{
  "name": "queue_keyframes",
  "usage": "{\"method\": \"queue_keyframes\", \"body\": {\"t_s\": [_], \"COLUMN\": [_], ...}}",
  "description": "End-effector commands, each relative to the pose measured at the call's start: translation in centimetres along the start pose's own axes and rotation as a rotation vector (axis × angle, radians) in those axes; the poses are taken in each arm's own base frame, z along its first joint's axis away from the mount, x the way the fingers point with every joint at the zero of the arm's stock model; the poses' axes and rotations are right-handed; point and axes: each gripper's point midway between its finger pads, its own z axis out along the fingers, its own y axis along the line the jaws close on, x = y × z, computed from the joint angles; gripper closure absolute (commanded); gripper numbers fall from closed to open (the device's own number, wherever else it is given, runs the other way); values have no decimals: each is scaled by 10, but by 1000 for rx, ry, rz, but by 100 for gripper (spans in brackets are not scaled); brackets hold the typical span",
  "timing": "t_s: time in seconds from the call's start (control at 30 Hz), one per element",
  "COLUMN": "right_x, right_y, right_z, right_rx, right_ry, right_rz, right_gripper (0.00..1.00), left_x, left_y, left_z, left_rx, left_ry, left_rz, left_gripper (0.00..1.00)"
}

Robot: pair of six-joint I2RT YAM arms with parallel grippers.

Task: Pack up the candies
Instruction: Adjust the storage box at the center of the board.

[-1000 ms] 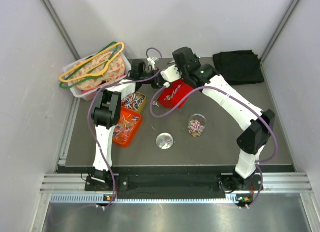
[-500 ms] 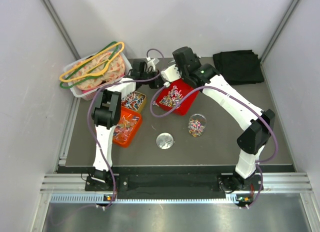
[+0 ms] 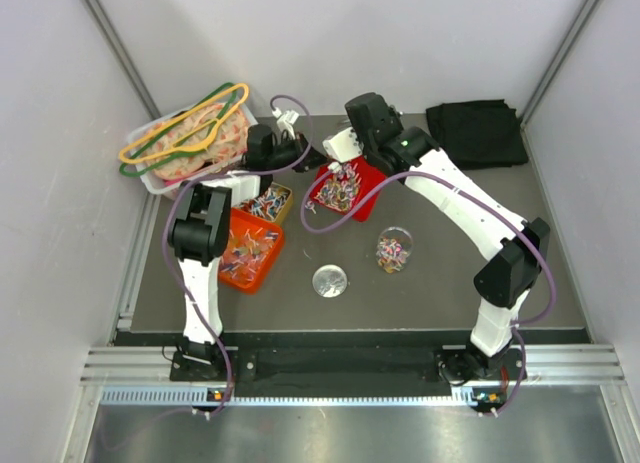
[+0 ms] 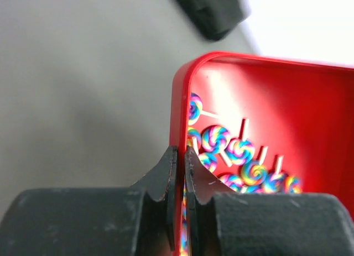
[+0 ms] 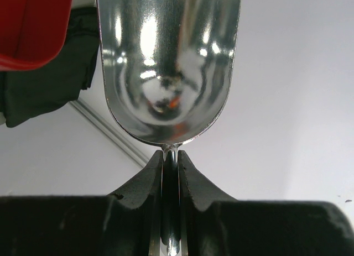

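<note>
A red tray (image 3: 345, 191) holds rainbow swirl candies (image 3: 336, 188) on white sticks. It hangs tilted above the table at the back centre. My left gripper (image 3: 311, 166) is shut on its left rim, and the wrist view shows the rim (image 4: 178, 118) pinched between the jaws with candies (image 4: 231, 148) inside. My right gripper (image 3: 346, 147) is shut on the handle of a shiny metal scoop (image 5: 168, 62), which is empty and sits just above the tray's far edge. A clear jar (image 3: 393, 250) partly filled with candies stands open on the table.
An orange tray (image 3: 262, 268) and a small yellow tray (image 3: 284, 190) of candies lie at the left. The jar's lid (image 3: 330, 280) lies in front. A white bin (image 3: 160, 178) with pink-orange items and coloured hangers is at the back left. A black cloth (image 3: 478, 133) is at the back right.
The red tray has tipped back from a steep tilt, its candies now lie spread differently, and it has shifted a little left and back. The left arm's elbow swung left. The right arm barely moved.
</note>
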Motion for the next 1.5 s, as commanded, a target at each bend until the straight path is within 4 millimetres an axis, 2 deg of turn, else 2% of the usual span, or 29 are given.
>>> {"method": "queue_keyframes", "body": {"t_s": [0.0,0.1,0.13,0.17,0.23,0.27,0.3,0.37,0.4,0.47,0.5,0.63,0.77,0.8,0.87,1.0,1.03,1.17,1.37,1.47], "right_x": [13,13,13,12,12,12,11,11,10,11,10,9,0,-4,-8,-22,-22,-33,-48,-60], "right_y": [-16,-17,-17,-16,-16,-17,-17,-17,-16,-17,-16,-10,3,15,25,52,46,47,29,32], "right_z": [-12,-12,-12,-11,-10,-9,-10,-10,-9,-12,-12,-13,-17,-15,-16,-5,-2,17,41,56], "right_rx": [52,52,53,51,51,54,54,55,53,56,52,39,1,-32,-53,-96,-60,-39,-5,1], "right_ry": [26,29,29,27,29,29,26,26,23,14,10,5,-21,-31,-46,-45,-27,21,72,108], "right_rz": [42,40,40,41,42,44,44,50,52,57,53,34,-14,-40,-63,-116,-100,-175,-244,-352], "right_gripper": [100,100,100,100,100,100,100,100,100,100,100,100,100,100,100,100,100,100,100,100], "left_x": [-49,-48,-52,-54,-57,-46,-47,-50,-44,-46,-40,-44,-50,-51,-52,-53,-56,-58,-61,-61], "left_y": [-77,-60,-64,-74,-71,-52,-41,-29,-20,-11,0,9,14,14,13,13,13,13,4,2], "left_z": [-19,-11,-13,-19,-15,-9,-6,-4,-5,-6,-8,-14,-18,-19,-20,-20,-19,-20,-20,-20], "left_rx": [353,267,263,338,316,198,138,52,12,-59,-118,-190,-246,-251,-255,-263,-266,-281,-276,-292], "left_ry": [-149,-137,-141,-158,-148,-90,-96,-80,-54,-40,-15,-8,-5,-5,-4,10,11,21,17,16], "left_rz": [-16,-15,21,52,33,-52,64,85,91,125,133,186,207,207,211,212,213,221,242,260], "left_gripper": [100,100,100,100,100,100,100,100,100,100,100,100,100,100,100,100,100,100,100,100]}}
